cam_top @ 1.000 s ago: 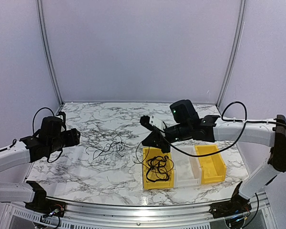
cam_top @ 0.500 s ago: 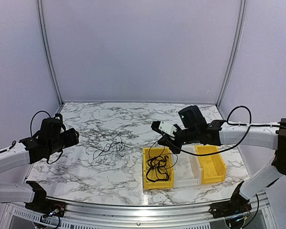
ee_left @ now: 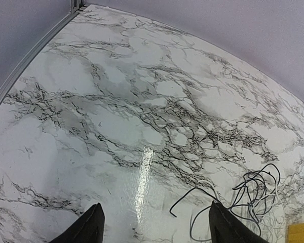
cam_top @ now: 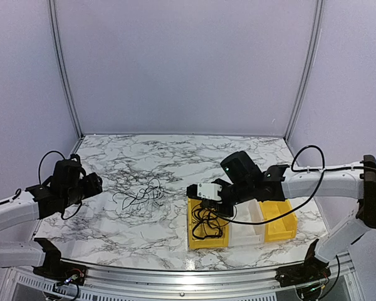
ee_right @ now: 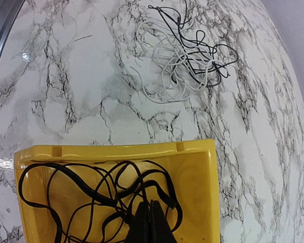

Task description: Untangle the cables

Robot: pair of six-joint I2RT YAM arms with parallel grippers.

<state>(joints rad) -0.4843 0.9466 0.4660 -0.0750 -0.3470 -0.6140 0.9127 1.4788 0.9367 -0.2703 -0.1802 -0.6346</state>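
- Two arms; three bins in a row; two groups of cables.
- A tangle (cam_top: 141, 195) of thin black and white cords lies flat on the marble table (cam_top: 113, 157), its loops overlapping; the count of strands cannot be told.
- A black cable (ee_right: 81, 192) lies in wide loops inside the first yellow bin (cam_top: 191, 241), at 3 o'clock from the tangle.
- A white bin (cam_top: 244, 237) and then a second yellow bin (cam_top: 282, 229) follow at 3 o'clock, touching side by side.
- The right gripper (ee_right: 148, 217) reaches down into the first yellow bin with its jaws pressed together, pinching the black cable where its strands meet at the tips.
- In the right wrist view the tangle (ee_right: 185, 61) sits at 12 to 1 o'clock beyond the bin's far rim, apart from it.
- The left gripper (ee_left: 157, 230) hangs at 9 o'clock from the tangle with jaws wide apart and nothing between them; bare marble shows under it.
- The right arm partly hides the bins from above.
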